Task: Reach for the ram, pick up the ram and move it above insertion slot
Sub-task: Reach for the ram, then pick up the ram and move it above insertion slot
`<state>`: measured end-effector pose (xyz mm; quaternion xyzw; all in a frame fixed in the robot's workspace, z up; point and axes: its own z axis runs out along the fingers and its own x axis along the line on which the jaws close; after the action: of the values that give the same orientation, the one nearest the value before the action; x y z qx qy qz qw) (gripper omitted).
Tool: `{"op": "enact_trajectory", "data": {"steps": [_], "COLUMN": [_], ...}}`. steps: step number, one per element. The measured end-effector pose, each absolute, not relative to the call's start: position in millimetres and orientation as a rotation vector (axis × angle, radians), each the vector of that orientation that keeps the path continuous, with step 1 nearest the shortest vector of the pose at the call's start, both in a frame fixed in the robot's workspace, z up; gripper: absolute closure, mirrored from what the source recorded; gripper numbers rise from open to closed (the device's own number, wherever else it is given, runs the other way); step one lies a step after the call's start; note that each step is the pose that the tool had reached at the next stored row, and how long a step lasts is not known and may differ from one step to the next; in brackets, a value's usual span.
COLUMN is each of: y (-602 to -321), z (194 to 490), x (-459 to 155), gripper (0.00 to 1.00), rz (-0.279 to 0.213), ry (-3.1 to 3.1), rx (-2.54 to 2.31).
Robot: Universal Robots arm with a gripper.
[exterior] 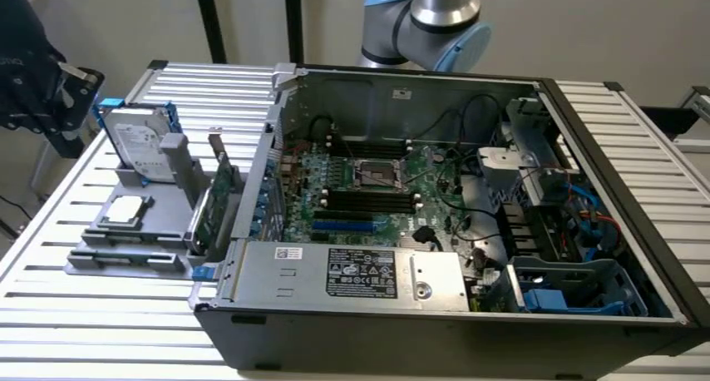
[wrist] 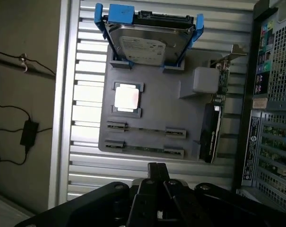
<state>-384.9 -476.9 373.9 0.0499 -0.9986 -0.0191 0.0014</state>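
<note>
**Exterior view.** My arm (exterior: 431, 19) is a grey tube with pale-blue joint caps. It stands behind the open computer case (exterior: 444, 339), with the gray tray (exterior: 166, 231) at the case's left end, and the link rises out of the top of the picture. The tray lies on the slatted table (exterior: 66, 314), just beside the case on the exterior view's left. The ram (exterior: 125, 263) stands on edge in the tray's front clip row, at the opposite end of the tray from the hard drive (exterior: 139, 140).

**Wrist view.** My gripper (wrist: 157, 167) hangs above the table off the tray's (wrist: 180, 113) ram end, facing down and roughly square to the tray. Jaws clenched, tips pressed together, nothing between them. The ram (wrist: 145, 148) shows as a thin greenish line between two clips in the tray row nearest me — apart from my tips, untouched. The next row in holds a thinner, darker line, and I cannot tell whether it is a second stick. The processor (wrist: 127, 97) sits mid-tray. The hard drive (wrist: 147, 42) sits in blue rails at the tray's far end. An expansion card (wrist: 211, 127) stands along the tray's case-side edge.
</note>
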Motion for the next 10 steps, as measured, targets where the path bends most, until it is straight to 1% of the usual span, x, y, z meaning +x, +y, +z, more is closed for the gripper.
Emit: {"op": "enact_trajectory", "data": {"steps": [10], "y": [-476.9], "z": [366.8], "x": [-384.9], "gripper": [0.89], "rz": [-0.059], "ry": [-3.104], "rx": [0.441]}}
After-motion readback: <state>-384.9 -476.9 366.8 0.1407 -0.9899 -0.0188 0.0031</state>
